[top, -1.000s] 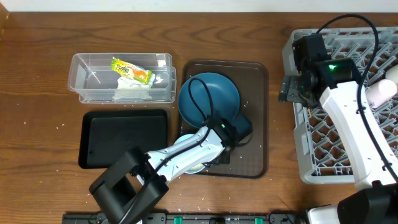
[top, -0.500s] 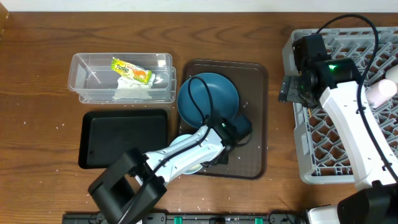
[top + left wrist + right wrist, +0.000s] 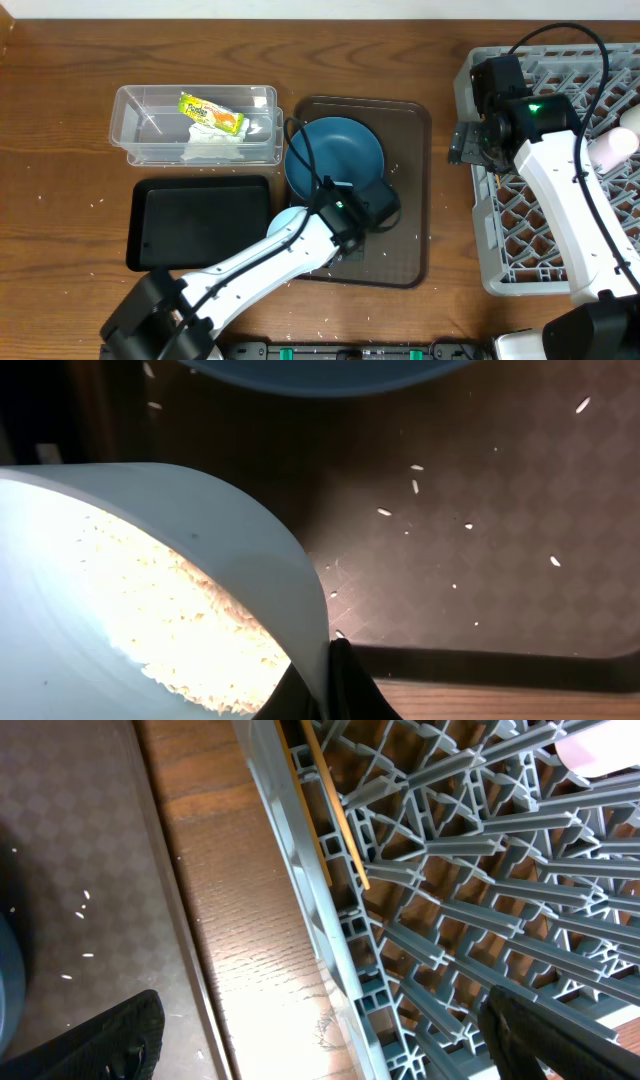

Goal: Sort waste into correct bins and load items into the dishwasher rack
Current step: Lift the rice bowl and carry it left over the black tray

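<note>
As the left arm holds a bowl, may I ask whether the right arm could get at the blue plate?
Probably yes: the blue plate lies uncovered on the brown tray, nothing between it and the open right gripper; the left gripper with the bowl crowds only its near edge.

The setting looks like a robotics lab bench staged as a kitchen clean-up station, not a real kitchen. A left arm [image 3: 270,250] and a right arm [image 3: 560,190] reach over a wooden table [image 3: 60,120]. It carries a grey dishwasher rack [image 3: 480,270], a brown tray [image 3: 405,250], a clear tub [image 3: 150,115], a black tray [image 3: 200,220] and a white bowl [image 3: 150,560] with rice stuck inside.
</note>
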Controlling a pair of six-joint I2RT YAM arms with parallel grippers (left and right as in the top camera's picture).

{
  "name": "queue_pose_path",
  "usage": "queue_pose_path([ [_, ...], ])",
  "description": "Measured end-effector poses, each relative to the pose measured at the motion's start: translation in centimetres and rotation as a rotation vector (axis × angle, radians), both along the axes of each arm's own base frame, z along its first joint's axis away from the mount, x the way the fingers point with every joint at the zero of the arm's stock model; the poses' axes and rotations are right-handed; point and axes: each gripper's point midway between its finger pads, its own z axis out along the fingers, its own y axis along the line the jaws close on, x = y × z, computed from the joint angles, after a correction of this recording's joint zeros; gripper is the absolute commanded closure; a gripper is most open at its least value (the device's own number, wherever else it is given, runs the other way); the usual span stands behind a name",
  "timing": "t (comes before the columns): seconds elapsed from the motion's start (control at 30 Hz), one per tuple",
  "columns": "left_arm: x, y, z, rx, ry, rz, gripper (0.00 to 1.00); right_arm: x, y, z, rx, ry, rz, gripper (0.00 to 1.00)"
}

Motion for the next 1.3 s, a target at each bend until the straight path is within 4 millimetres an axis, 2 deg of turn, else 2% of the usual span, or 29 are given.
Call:
queue_pose_path([
  [0.27, 2.4, 2.8, 1.4, -0.018, -0.026, 0.072, 0.94, 0.0, 0.0, 0.0, 0.0, 0.0, 0.0, 0.01],
  [0.63, 7.2, 10.2, 1.7, -0.038, -0.02, 0.275, 0.94, 0.0, 0.0, 0.0, 0.0, 0.0, 0.0, 0.01],
  [0.93, 9.7, 13.3, 2.4, -0.3, 0.035, 0.378, 0.94, 0.0, 0.0, 0.0, 0.0, 0.0, 0.0, 0.01],
  [1.3, 10.5, 16.4, 7.0, -0.636, -0.025, 0.434, 0.94, 0.0, 0.0, 0.0, 0.0, 0.0, 0.0, 0.01],
])
